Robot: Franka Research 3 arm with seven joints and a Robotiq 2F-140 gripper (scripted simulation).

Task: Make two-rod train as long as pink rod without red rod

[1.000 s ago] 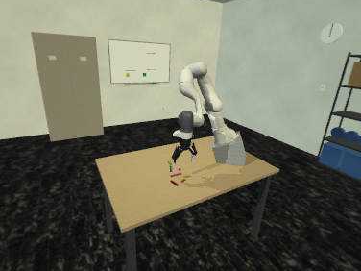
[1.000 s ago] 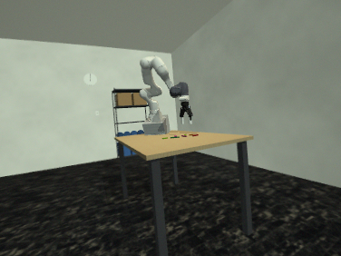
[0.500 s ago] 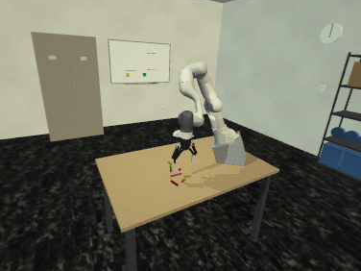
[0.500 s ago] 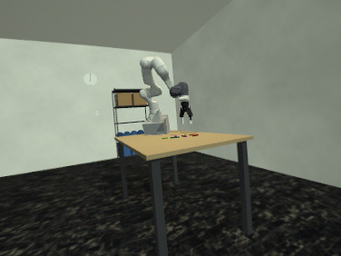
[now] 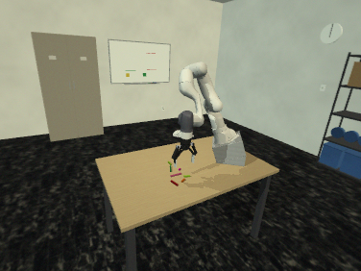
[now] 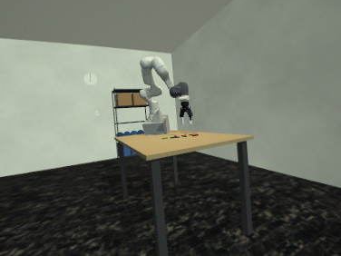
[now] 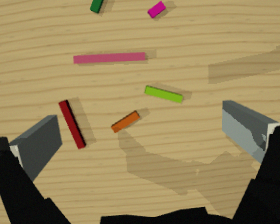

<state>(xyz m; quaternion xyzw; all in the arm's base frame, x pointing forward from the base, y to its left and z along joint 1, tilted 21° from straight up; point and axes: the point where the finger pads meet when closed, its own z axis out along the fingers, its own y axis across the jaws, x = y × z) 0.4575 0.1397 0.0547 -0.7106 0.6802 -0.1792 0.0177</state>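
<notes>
In the wrist view the pink rod (image 7: 109, 57) lies flat across the table. Below it lie the lime rod (image 7: 164, 93) and the short orange rod (image 7: 125, 121), apart from each other. A red rod (image 7: 71, 123) lies at the left. My gripper (image 7: 141, 122) hangs open and empty above the rods, its fingers wide at either side. In the top view the gripper (image 5: 184, 160) hovers over the rod cluster (image 5: 179, 177). It also shows in the exterior view (image 6: 185, 115).
The robot base (image 5: 228, 149) stands on the table's far right side. The rods lie near the table's middle, with bare wood around them. A shelf (image 5: 347, 120) stands off the table at the right.
</notes>
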